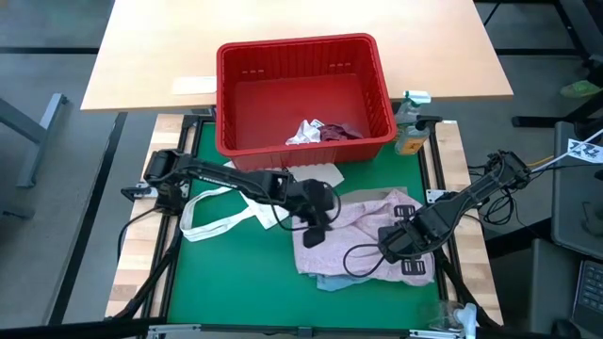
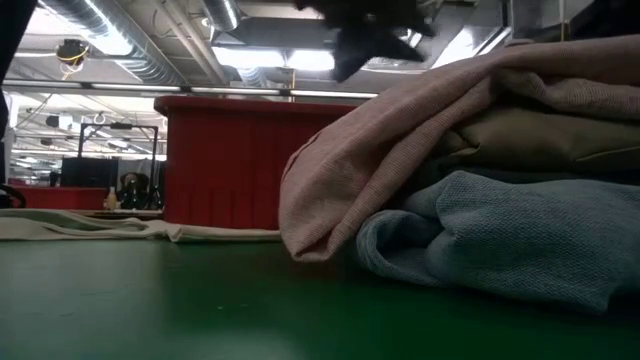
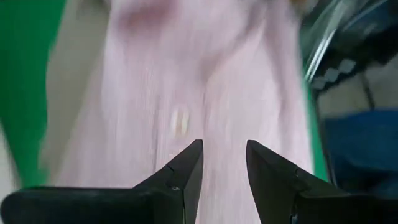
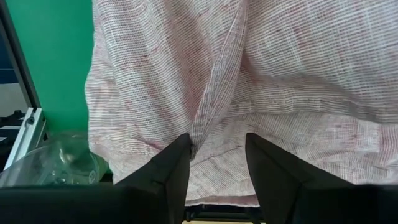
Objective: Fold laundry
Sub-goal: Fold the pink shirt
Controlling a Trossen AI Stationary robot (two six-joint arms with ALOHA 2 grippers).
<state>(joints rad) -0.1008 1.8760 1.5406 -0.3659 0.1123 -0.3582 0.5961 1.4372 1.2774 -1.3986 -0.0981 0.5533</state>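
A mottled pink garment (image 1: 363, 221) lies on top of a stack on the green mat; in the low view it (image 2: 400, 130) rests on a khaki piece (image 2: 540, 135) and a light blue one (image 2: 500, 230). My left gripper (image 1: 316, 235) hangs open over the stack's left edge, with mostly pink cloth (image 3: 186, 74) beyond its fingers. My right gripper (image 1: 396, 247) is open too and points down over the pink garment's right part (image 4: 280, 74); its fingers stand on either side of a crease, apart from it. A white piece (image 1: 303, 132) and a maroon piece (image 1: 339, 132) lie in the red basket.
The red slotted basket (image 1: 301, 56) stands at the mat's far edge. A white tote bag (image 1: 221, 212) lies flat at the left. A bottle (image 1: 410, 122) stands at the far right corner, and clear plastic (image 1: 452, 315) lies at the near right. Bare green mat (image 1: 236, 273) shows at the near left.
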